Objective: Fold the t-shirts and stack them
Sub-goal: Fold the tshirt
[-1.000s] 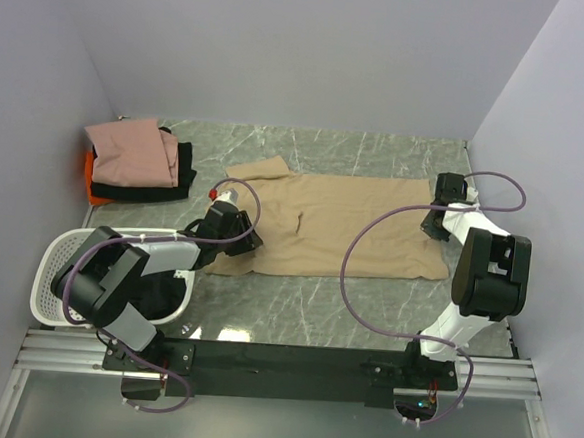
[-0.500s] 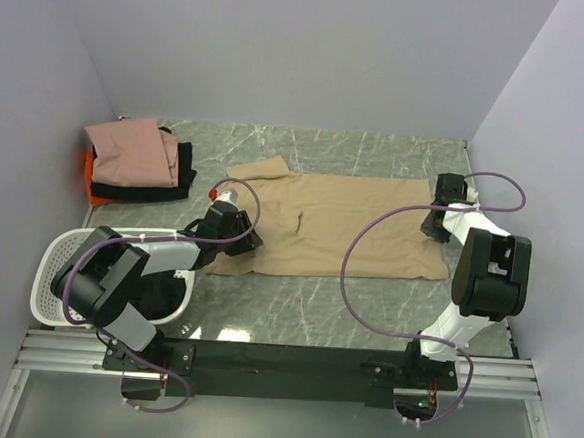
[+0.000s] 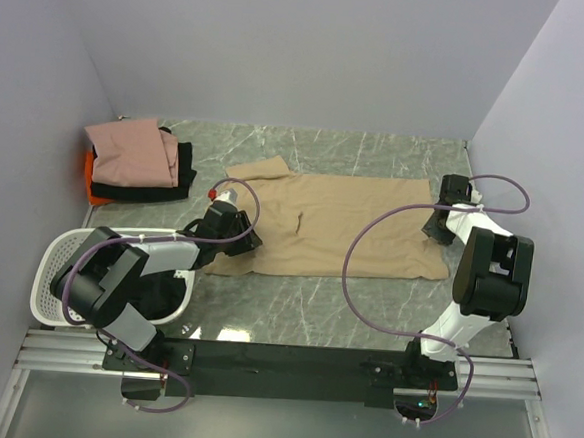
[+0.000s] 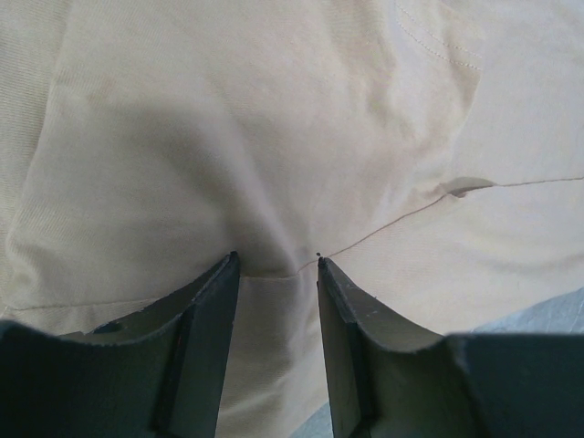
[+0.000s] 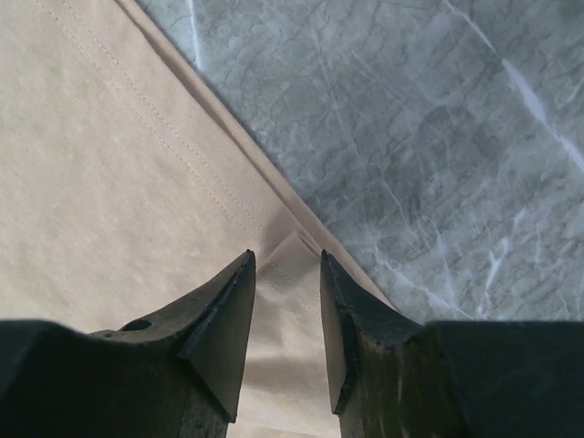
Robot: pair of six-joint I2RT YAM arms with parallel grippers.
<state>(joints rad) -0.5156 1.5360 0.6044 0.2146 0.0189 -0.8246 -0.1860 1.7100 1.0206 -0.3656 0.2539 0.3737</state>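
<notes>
A tan-beige t-shirt (image 3: 332, 227) lies spread flat on the marble table. My left gripper (image 3: 245, 241) is low at the shirt's near left corner. In the left wrist view its fingers (image 4: 274, 260) stand close together with a raised fold of tan cloth (image 4: 274, 137) between them. My right gripper (image 3: 434, 229) is at the shirt's right edge. In the right wrist view its fingers (image 5: 287, 257) are closing on a small lifted fold of the hem (image 5: 137, 182). A folded dusty pink shirt (image 3: 131, 153) lies on a black one (image 3: 182, 166) and an orange one (image 3: 95, 193) at the back left.
A white perforated basket (image 3: 53, 262) stands at the near left beside the left arm. Grey walls close in the table on three sides. Bare marble (image 5: 438, 137) shows right of the shirt's hem and in front of the shirt (image 3: 306, 305).
The right gripper has shifted slightly to the right at the shirt's edge. The left gripper and the shirt look unchanged.
</notes>
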